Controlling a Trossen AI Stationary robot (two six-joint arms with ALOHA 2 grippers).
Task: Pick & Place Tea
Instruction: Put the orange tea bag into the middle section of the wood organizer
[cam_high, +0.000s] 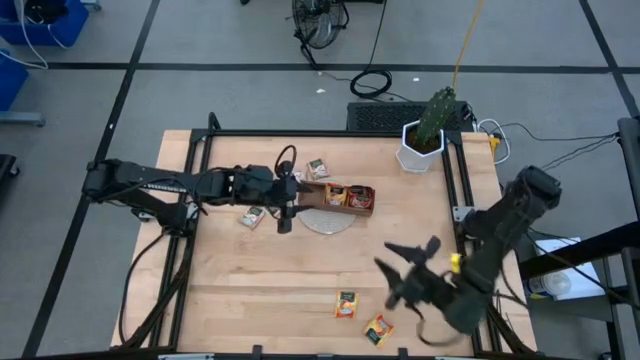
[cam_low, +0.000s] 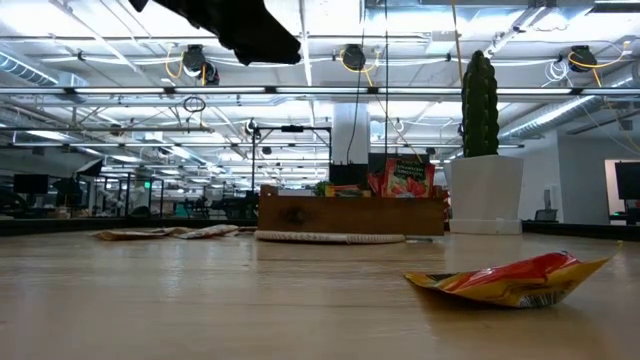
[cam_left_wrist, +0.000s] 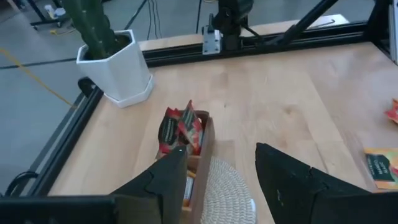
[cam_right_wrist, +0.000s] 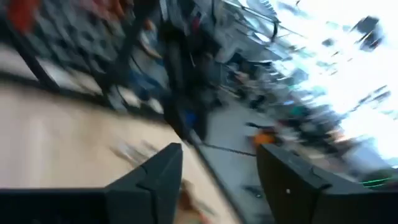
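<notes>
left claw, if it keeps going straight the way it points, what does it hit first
Probably the wooden tray with the red tea sachets standing in it: in the left wrist view it lies just ahead of the open left claw, above the round woven mat. Height is unclear, so it might pass over.

We see a pale, matt wooden desk (cam_high: 300, 270) with visible grain, edged by black metal rails (cam_left_wrist: 261, 46). The tea sachets (cam_low: 510, 280) look like glossy, crinkled foil. The brown tray (cam_low: 350, 213) is wood, the cactus pot (cam_left_wrist: 118, 65) smooth white plastic or ceramic.
</notes>
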